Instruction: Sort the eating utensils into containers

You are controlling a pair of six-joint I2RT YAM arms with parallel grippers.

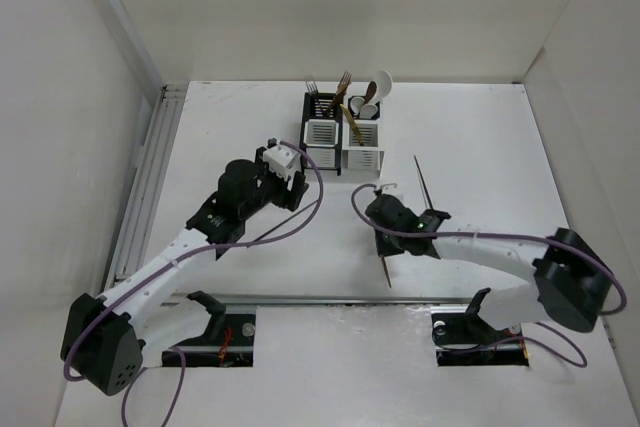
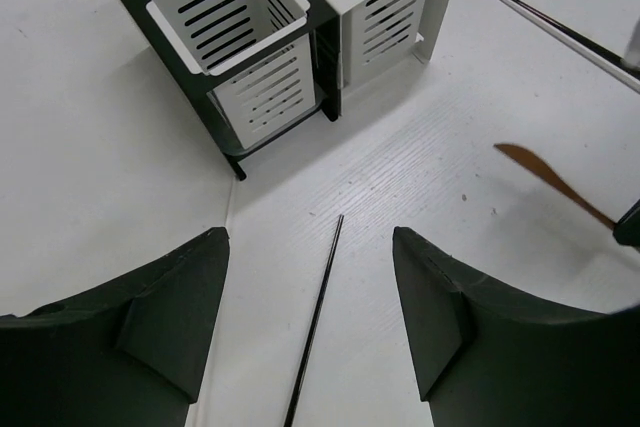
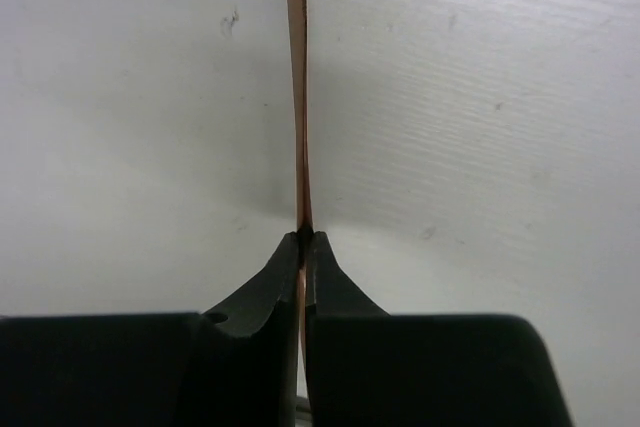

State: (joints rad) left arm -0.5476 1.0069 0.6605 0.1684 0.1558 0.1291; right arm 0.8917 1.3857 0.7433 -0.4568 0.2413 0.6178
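White tabletop [image 1: 490, 137], sorting well along (most utensils already stand in the slotted containers [image 1: 343, 137]).
Left gripper [image 2: 310, 337] is spread wide, a thin black chopstick [image 2: 328, 262] lying flat on the table below its fingers [image 2: 150, 337]. Right gripper [image 3: 303, 242] is pinched on a slim copper knife [image 3: 296, 97], seen edge-on. Another chopstick [image 1: 424, 183] lies just beyond it, so about three pieces seem left.

Top view looks down on the table [image 1: 490, 147]; left wrist view closely faces the same containers [image 2: 250, 67].
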